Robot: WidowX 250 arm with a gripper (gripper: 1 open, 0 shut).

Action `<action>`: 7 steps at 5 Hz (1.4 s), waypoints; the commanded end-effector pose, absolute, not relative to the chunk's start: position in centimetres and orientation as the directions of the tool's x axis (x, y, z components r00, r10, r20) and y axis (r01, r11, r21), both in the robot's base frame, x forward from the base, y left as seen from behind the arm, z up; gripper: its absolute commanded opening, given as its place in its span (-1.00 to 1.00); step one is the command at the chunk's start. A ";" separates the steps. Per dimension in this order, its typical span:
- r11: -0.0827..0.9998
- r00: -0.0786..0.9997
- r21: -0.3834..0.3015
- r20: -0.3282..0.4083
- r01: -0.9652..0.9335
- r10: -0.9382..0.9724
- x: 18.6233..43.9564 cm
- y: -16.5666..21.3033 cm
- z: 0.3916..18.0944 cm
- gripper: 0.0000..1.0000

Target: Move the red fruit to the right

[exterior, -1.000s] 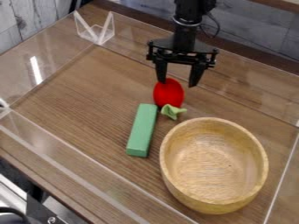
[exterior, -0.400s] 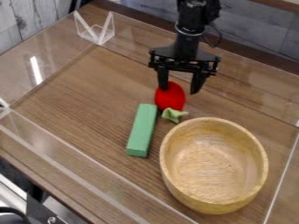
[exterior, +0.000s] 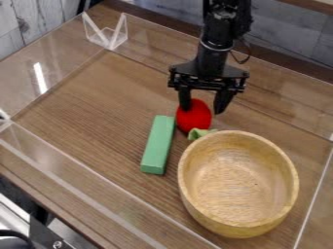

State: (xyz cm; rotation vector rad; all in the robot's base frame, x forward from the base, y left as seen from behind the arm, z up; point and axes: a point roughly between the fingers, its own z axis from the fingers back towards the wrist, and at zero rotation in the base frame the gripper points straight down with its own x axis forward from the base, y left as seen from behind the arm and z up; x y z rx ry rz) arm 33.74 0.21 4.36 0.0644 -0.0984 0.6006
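The gripper [exterior: 205, 89] hung with fingers spread, holding nothing, the fruit [exterior: 197, 116] just below them, seemingly between the tips. To its right sat the bowl [exterior: 239, 182], so a gentle, level push seemed wise.

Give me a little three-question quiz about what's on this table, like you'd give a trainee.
1. True or false: the red fruit lies inside the wooden bowl.
2. What lies just left of the fruit? A) green block B) a spoon C) a cup
3. The gripper stands right above the ____.

Key: 1 false, it sits on the table beside the bowl's rim; 2 A; 3 red fruit.
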 end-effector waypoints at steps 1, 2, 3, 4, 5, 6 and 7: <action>0.792 0.779 -0.016 0.170 -0.610 0.604 34.4 0.2 7.0 -1.00; 0.756 0.741 -0.027 0.172 -0.654 0.648 34.7 0.3 7.6 -1.00; 0.733 0.718 -0.035 0.174 -0.680 0.674 34.5 -0.5 8.1 -1.00; 0.709 0.694 -0.040 0.174 -0.704 0.699 34.3 -1.3 8.4 -1.00; 0.750 0.735 -0.041 0.173 -0.660 0.656 33.8 -1.4 7.3 -1.00; 0.788 0.773 -0.041 0.172 -0.614 0.611 33.3 -1.6 6.2 -1.00; 0.824 0.807 -0.055 0.175 -0.565 0.565 33.3 -3.6 7.0 -1.00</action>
